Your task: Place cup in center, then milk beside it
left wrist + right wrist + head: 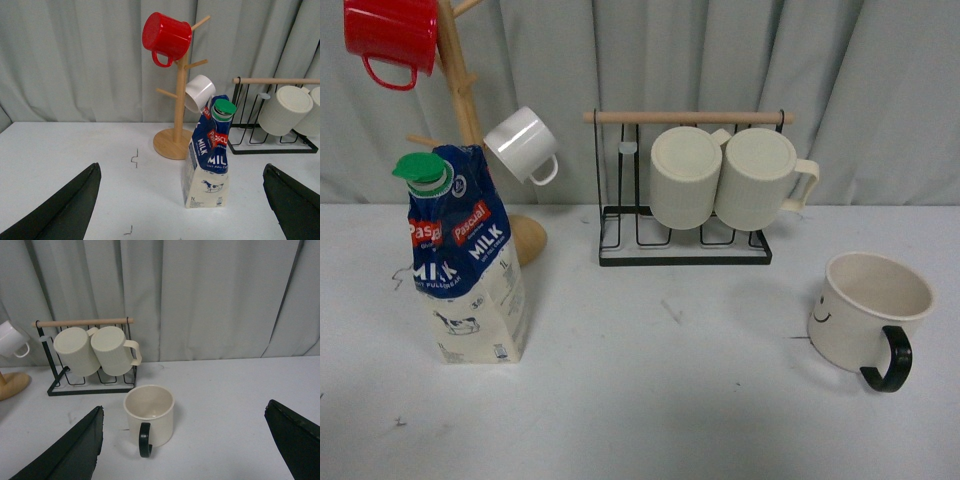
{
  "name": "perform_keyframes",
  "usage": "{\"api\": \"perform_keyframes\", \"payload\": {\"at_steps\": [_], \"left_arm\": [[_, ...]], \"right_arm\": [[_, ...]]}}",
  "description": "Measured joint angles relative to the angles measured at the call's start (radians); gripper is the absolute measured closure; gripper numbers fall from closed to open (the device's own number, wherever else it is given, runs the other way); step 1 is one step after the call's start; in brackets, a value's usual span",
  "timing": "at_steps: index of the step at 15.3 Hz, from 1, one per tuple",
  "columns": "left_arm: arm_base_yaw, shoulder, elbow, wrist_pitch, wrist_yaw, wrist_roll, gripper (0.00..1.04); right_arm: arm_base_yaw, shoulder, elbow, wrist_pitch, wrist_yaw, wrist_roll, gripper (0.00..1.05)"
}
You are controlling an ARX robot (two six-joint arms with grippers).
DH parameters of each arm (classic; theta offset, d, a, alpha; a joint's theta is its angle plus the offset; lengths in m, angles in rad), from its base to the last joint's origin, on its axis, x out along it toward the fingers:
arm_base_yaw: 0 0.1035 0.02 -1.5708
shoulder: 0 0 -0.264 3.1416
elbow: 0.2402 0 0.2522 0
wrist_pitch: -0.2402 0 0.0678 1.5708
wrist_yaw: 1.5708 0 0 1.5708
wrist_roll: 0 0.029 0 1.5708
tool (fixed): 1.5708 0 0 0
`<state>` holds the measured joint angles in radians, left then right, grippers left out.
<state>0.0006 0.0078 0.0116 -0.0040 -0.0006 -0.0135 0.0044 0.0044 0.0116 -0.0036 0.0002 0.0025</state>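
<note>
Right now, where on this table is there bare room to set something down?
The widest bare patch lies on the table between the milk carton and the cup, in front of the wire rack. The front edge is bare too. Back left is crowded: the carton stands close to the wooden mug tree.

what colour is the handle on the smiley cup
Black handle on the cream cup; clearest in the front view.

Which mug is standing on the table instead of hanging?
The cream mug with the black handle and smiley face. The red mug and white mug hang on the wooden tree, the two ribbed mugs on the wire rack.
</note>
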Motion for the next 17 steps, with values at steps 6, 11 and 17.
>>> {"api": "perform_keyframes", "payload": {"at_steps": [6, 11, 17], "left_arm": [[0.0, 0.0, 0.0, 0.0, 0.0, 0.0, 0.07], [0.0, 0.0, 0.0, 0.0, 0.0, 0.0, 0.07], [0.0, 0.0, 0.0, 0.0, 0.0, 0.0, 0.07]], "right_arm": [[-0.02, 0.015, 0.002, -0.002, -0.042, -0.012, 0.06], [-0.15, 0.879, 0.281, 0.69, -0.114, -0.011, 0.06], [-0.048, 1.742, 0.866, 0.373, 0.008, 0.209, 0.06]]}}
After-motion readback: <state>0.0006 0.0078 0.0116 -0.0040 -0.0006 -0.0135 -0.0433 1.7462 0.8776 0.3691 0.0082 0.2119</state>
